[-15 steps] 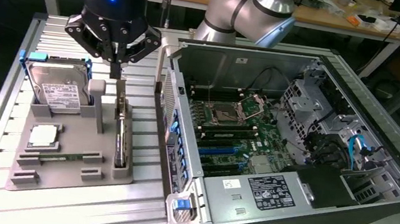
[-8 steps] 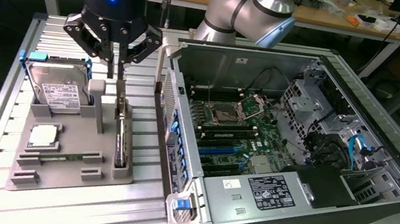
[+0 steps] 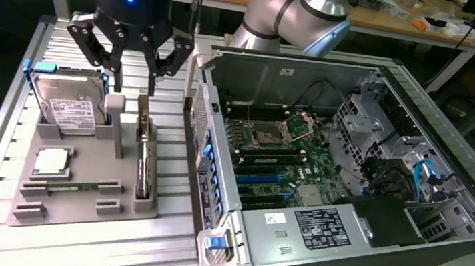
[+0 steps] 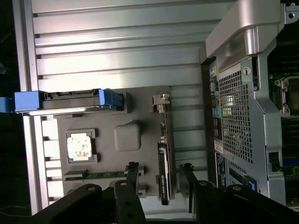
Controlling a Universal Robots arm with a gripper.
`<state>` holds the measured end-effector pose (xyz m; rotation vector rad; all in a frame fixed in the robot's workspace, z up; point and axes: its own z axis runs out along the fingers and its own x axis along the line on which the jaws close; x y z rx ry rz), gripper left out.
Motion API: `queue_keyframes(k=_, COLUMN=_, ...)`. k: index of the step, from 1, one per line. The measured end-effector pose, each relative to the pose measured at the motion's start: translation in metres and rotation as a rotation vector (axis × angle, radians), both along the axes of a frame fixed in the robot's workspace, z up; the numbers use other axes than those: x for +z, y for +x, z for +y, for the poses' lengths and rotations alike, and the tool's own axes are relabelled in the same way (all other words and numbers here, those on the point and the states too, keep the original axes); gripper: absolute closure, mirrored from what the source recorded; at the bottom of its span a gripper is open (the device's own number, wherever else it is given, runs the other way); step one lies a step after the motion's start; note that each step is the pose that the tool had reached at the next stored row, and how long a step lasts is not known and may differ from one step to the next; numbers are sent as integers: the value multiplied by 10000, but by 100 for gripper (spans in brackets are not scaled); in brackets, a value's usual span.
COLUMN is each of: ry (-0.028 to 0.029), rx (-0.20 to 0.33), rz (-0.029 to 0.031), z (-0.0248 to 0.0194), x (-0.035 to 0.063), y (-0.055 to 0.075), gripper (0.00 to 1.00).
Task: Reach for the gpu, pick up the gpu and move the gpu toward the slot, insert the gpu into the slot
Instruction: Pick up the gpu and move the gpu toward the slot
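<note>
Pincer (image 3: 135,86) of the silver-and-blue robot arm (image 3: 305,13) hangs with its black fingers spread wide and nothing between them, just above one end of the gpu (image 3: 143,162). The gpu is a thin dark circuit card standing on edge in the grey plastic holder tray (image 3: 41,208). That tray sits on the ribbed aluminium counter (image 3: 116,253), beside the open grey computer case (image 3: 315,81). A silver hard drive (image 3: 70,110) with blue rails stands in the same tray.

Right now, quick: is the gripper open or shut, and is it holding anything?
Gripper: open, holding nothing; it hovers just over the gpu, which stands on edge in the grey fixture.
</note>
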<state>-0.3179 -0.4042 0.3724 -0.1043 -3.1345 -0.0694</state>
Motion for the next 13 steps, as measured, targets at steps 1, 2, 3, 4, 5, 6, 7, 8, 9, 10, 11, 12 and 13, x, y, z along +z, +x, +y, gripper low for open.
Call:
queue_keyframes(k=1, ry=0, rx=74, rz=0, z=-4, x=-4, y=-6, gripper=52)
queue_keyframes(k=2, ry=0, rx=138, rz=0, z=-9, x=-6, y=-8, gripper=52)
queue_keyframes(k=3, ry=0, rx=223, rz=-1, z=-14, x=-10, y=-9, gripper=52)
queue_keyframes(k=4, ry=1, rx=308, rz=-1, z=-18, x=-16, y=-9, gripper=52)
queue_keyframes(k=5, ry=-1, rx=392, rz=1, z=-28, x=-26, y=-9, gripper=52)
queue_keyframes(k=6, ry=0, rx=435, rz=1, z=-39, x=-35, y=-9, gripper=52)
queue_keyframes(k=7, ry=0, rx=474, rz=1, z=-53, x=-48, y=-9, gripper=52)
queue_keyframes(k=8, ry=0, rx=514, rz=1, z=-70, x=-63, y=-9, gripper=52)
queue_keyframes(k=9, ry=1, rx=564, rz=4, z=-93, x=-87, y=-8, gripper=52)
queue_keyframes(k=10, ry=1, rx=598, rz=11, z=-111, x=-105, y=-8, gripper=52)
queue_keyframes(k=11, ry=1, rx=636, rz=18, z=-131, x=-127, y=-8, gripper=52)
queue_keyframes(k=12, ry=1, rx=681, rz=31, z=-156, x=-151, y=-9, gripper=52)
queue_keyframes(k=13, ry=2, rx=717, rz=46, z=-174, x=-169, y=-9, gripper=52)
